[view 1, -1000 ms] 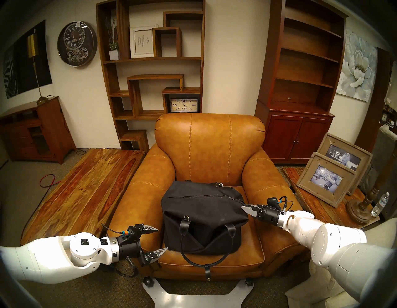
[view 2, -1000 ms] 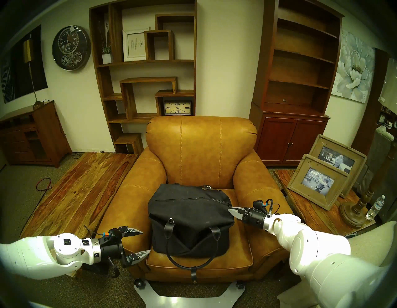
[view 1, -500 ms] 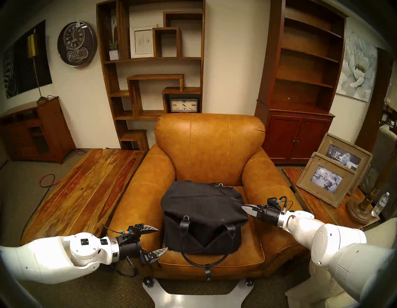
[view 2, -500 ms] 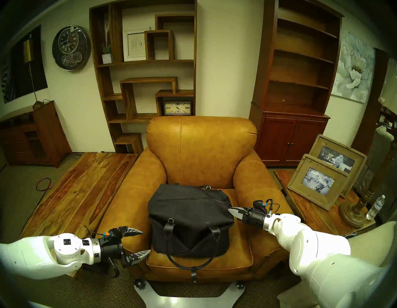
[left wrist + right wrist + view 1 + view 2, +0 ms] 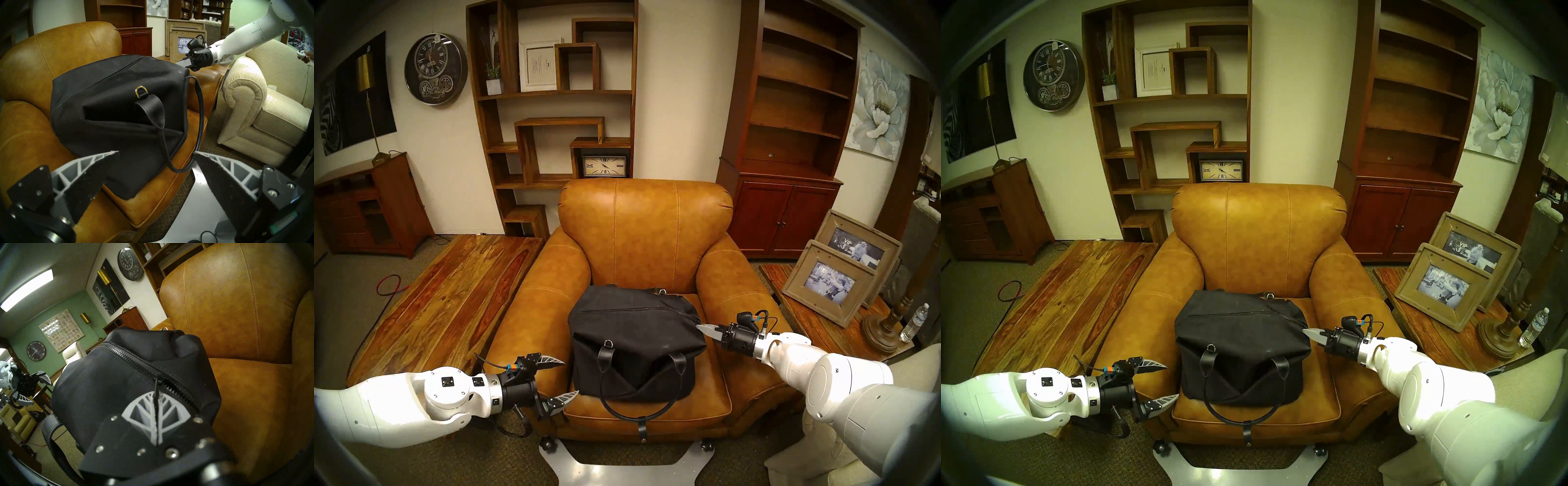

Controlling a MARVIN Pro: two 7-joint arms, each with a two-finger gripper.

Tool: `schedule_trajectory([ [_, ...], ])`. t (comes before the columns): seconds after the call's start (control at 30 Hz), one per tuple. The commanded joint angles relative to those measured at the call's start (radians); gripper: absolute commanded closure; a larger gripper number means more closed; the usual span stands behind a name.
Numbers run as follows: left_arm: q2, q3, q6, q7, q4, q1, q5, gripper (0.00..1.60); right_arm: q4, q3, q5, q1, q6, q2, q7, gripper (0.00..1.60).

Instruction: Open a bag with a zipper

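My left gripper [image 5: 571, 377], fingers spread wide and empty, sits just beside the near left corner of the bag [image 5: 636, 342]. The black bag rests on the seat of the tan armchair [image 5: 644, 230]. The zipper [image 5: 639, 309] runs left to right across the bag's top. At its right end my right gripper [image 5: 156, 396] is clamped on the thin black zipper pull [image 5: 156, 385]. Farther right, a framed photo [image 5: 831, 281] reads "VIP".

Tan leather armchair [image 5: 644, 237] before wooden shelves [image 5: 551, 101].
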Motion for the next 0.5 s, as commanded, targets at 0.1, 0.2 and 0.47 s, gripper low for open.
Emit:
schedule_trajectory([
  [0.1, 0.001, -0.003, -0.010, -0.001, -0.008, -0.003, 0.000, 0.00, -0.020, -0.019, -0.013, 0.061, 0.035, 0.006, 0.063, 1.60],
  [0.2, 0.001, -0.002, -0.010, -0.001, -0.008, -0.004, 0.000, 0.00, -0.024, -0.033, -0.025, 0.081, 0.058, 0.008, 0.078, 1.60],
  [0.47, 0.002, 0.000, -0.012, -0.001, -0.008, -0.005, 0.000, 0.00, -0.039, -0.073, -0.073, 0.105, 0.072, -0.008, 0.069, 1.60],
])
